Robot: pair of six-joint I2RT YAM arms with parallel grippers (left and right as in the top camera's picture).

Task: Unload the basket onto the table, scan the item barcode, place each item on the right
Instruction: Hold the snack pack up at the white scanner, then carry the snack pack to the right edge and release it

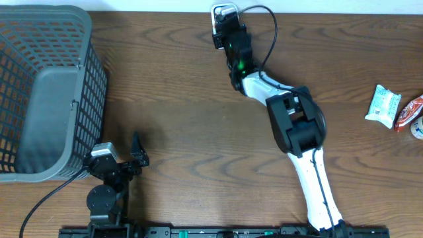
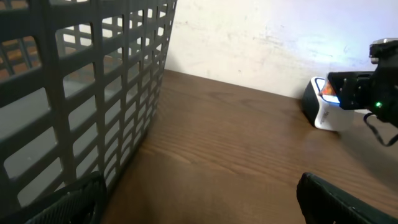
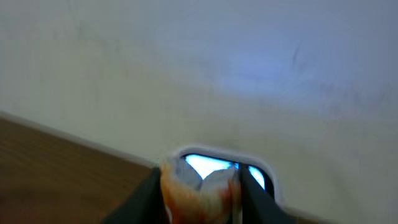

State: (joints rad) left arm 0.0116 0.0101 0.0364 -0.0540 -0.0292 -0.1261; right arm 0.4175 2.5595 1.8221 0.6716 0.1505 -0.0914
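At the table's far edge my right gripper [image 1: 223,34] is shut on the item [image 3: 198,191], a small orange and white packet. The right wrist view shows the packet pinched between both fingers, right in front of the scanner [image 3: 225,163], whose window glows blue. In the overhead view the white scanner [image 1: 224,10] stands just beyond that gripper, and the packet itself is hidden there. From the left wrist view the scanner [image 2: 321,110] shows with an orange bit of the item [image 2: 328,93] against it. My left gripper [image 1: 117,157] rests open at the front left, with nothing between its fingers [image 2: 333,198].
A large grey mesh basket [image 1: 46,86] fills the left side, close beside the left gripper. At the right edge lie a pale green packet [image 1: 383,106], a red packet [image 1: 410,111] and a small round thing [image 1: 418,129].
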